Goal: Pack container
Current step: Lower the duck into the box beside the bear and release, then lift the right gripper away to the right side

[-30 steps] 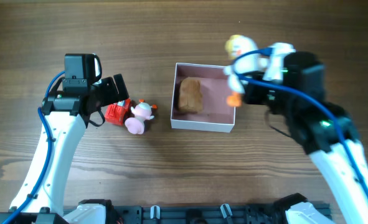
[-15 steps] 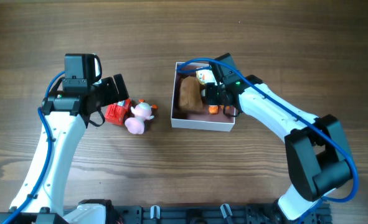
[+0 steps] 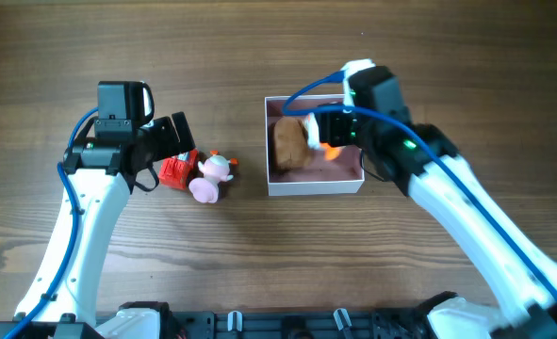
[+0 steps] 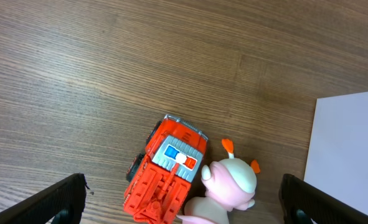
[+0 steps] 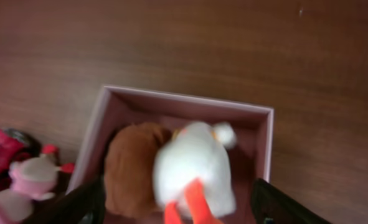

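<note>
Table (image 4: 109,62) is matt grained wood, truck (image 4: 167,171) glossy plastic, brown toy (image 3: 288,143) perhaps plush.

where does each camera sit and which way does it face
Overhead: fixed above the table, looking straight down; both arms show, left gripper by the red truck, right gripper over the container.
Left wrist: looks down at the red truck and pink toy; own fingertips at the lower corners.
Right wrist: looks down into the container at a brown toy and white toy; own fingertips at the lower corners.
Shared: all three show the container, red truck and pink toy.
</note>
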You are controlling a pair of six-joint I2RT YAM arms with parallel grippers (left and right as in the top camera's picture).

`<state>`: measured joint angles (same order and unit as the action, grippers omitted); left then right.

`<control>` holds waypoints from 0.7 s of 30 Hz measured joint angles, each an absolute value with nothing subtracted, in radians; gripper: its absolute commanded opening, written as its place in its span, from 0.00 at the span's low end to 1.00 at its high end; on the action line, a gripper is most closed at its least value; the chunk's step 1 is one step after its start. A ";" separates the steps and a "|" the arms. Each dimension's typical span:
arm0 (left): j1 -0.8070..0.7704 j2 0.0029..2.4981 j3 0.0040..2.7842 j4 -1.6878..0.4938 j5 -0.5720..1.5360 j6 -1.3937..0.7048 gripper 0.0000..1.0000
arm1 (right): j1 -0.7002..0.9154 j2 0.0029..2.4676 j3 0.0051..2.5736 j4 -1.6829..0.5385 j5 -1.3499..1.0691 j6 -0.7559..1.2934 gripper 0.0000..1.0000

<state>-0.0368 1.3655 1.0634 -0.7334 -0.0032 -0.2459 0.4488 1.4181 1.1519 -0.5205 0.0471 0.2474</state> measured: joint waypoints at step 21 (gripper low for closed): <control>-0.036 1.365 1.065 -0.765 0.073 -0.258 1.00 | -0.086 1.385 1.164 -0.885 -0.076 0.479 1.00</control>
<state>-0.0364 1.3655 1.0645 -0.7654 0.0734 -0.2581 -0.0860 1.3849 1.1641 -0.8848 -0.0765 0.4786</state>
